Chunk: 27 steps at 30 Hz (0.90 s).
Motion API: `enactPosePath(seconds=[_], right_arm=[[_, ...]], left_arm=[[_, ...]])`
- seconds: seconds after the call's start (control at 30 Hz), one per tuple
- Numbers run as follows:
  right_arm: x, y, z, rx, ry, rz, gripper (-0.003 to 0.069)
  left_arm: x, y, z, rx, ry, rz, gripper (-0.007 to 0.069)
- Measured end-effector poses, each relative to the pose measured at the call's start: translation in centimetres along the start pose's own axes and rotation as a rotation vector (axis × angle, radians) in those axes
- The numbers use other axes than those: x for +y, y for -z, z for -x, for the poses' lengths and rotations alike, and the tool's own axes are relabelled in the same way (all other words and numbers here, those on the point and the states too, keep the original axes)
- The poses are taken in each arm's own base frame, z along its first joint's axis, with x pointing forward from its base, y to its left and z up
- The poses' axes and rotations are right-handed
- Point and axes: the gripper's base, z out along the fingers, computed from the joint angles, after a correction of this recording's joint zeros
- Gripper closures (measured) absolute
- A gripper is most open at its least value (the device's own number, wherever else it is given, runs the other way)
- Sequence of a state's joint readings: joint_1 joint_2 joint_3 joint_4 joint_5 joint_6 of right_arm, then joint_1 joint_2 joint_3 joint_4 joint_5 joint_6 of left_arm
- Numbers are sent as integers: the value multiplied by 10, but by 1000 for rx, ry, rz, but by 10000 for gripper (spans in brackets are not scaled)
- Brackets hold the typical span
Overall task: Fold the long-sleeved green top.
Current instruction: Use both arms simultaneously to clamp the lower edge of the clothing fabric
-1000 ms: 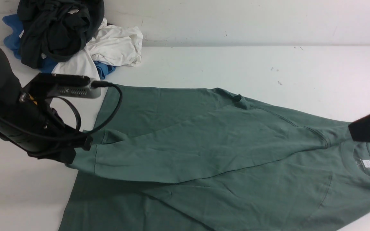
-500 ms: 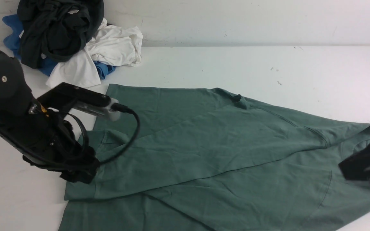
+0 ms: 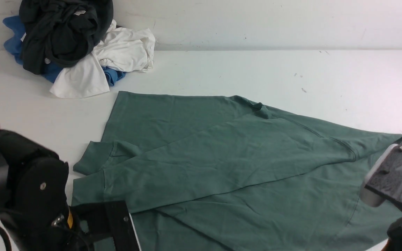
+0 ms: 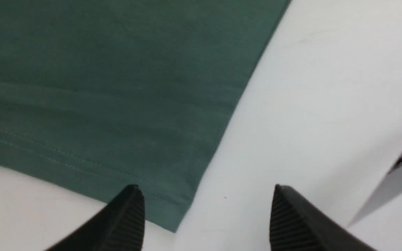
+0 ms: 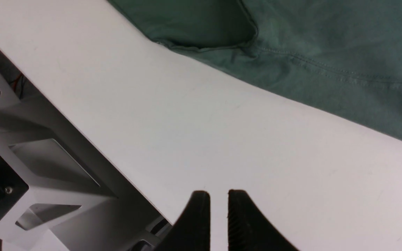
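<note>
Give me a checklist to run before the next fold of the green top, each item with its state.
1. The left gripper is open and empty: ok.
2. The right gripper holds nothing, jaws almost together: ok.
3. The sleeve lies folded across the green top: ok.
4. The pile of other clothes sits apart from the top: ok.
5. The top's near edge is fully on the table: cannot tell, it runs out of the front view.
</note>
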<state>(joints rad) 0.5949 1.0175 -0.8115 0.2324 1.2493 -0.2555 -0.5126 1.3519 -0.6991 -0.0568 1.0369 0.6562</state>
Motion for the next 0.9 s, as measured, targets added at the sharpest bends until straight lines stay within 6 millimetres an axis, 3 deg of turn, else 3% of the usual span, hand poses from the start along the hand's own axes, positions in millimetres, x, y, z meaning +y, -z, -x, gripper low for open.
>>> enactPosePath(seconds=[0.3,0.57,0.77,0.9], right_arm=[[0,0,0,-1,2,-3,581],[0,0,0,-2,3,-4,578],[0,0,0,-3,3,-4,575],[-1,0,0,-2,5,-6,575]], left_arm=[[-5,-43,-20,-24,-172,98,179],[-3,-49,-18,-67,-196,151,184],[-2,-55,-17,-20,-182,104,275],[-2,-54,-16,-13,-173,88,444]])
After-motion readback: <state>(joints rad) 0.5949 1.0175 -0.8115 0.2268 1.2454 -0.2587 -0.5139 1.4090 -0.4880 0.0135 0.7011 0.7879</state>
